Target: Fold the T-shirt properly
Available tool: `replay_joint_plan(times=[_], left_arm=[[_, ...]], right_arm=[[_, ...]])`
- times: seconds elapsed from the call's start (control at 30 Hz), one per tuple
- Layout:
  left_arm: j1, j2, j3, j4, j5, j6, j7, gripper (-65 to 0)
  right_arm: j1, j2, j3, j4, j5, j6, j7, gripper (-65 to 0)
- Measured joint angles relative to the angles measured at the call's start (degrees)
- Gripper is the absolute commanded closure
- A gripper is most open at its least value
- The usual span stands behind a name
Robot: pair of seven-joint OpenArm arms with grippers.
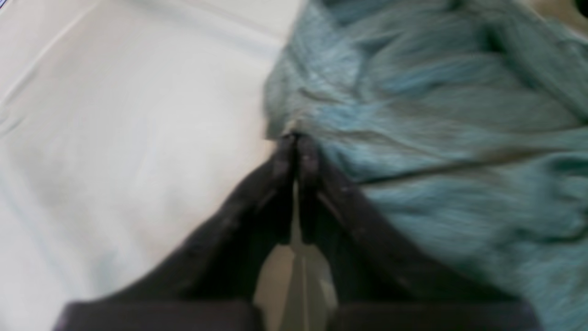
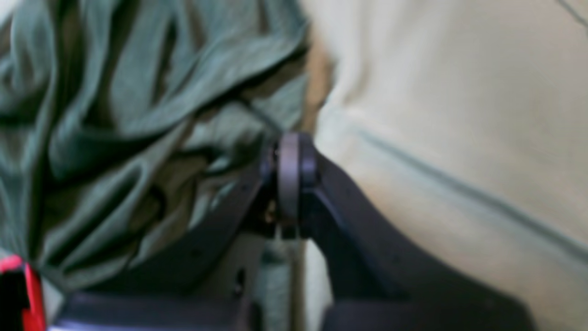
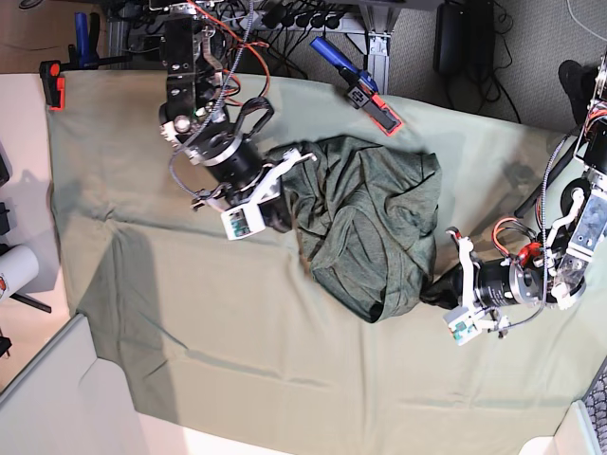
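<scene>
Base view | T-shirt (image 3: 370,223) crumpled on table cloth (image 3: 237,322) | no legible writing

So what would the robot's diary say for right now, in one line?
T-shirt: crumpled heap on table cloth, unfolded | left gripper: shut at shirt's edge | right gripper: shut at opposite edge | fold: not yet made

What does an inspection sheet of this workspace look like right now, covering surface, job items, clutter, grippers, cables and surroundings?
Surface: mint-green table cloth, creased, covers the table.
Job's things: T-shirt lies crumpled in a heap, unfolded.
Clutter: red clamp and blue-handled clamp on the cloth's far edge.
Grippers: left gripper shut at the shirt's edge; right gripper shut at its opposite edge; fabric pinched: cannot tell.
Cables: loose wiring behind the right arm.
Surroundings: grey carpet.
</scene>
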Motion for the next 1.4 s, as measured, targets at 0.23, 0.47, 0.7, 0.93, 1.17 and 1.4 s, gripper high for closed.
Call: replay_joint_plan(times=[0.23, 0.47, 0.7, 0.93, 1.17, 1.4], left_arm=[[5.70, -2.82, -1.81, 6.08, -5.07, -0.15, 3.08, -15.4], [15.17, -4.11, -9.51, 19.37, -15.39, 0.26, 8.15, -15.4], [22.32, -0.70, -9.03, 27.82, -14.84, -0.09, 8.72, -15.3], [21.09, 4.79, -9.09, 21.53, -10.01, -0.09, 5.90, -15.3], [14.78, 7.65, -9.20, 9.25, -6.32, -0.07, 2.19, -15.3], [11.08, 6.75, -9.20, -1.33, -1.92, -0.11, -1.81, -15.3]], right_arm=[[0.22, -0.02, 3.17, 1.97, 7.15, 0.00, -0.09, -13.6], [0.24, -2.95, 2.23, 2.01, 12.09, 0.00, -2.40, -18.2], [0.26, -4.61, -3.54, 1.75, 6.54, 0.00, -2.34, 0.0], [0.76, -4.57, -5.99, -2.47, -0.59, 0.00, 1.49, 0.0], [7.17, -4.61, -6.21, -13.84, -1.73, 0.28, 2.40, 0.0], [13.35, -4.74, -6.21, -23.19, -4.11, 0.24, 4.15, 0.0]])
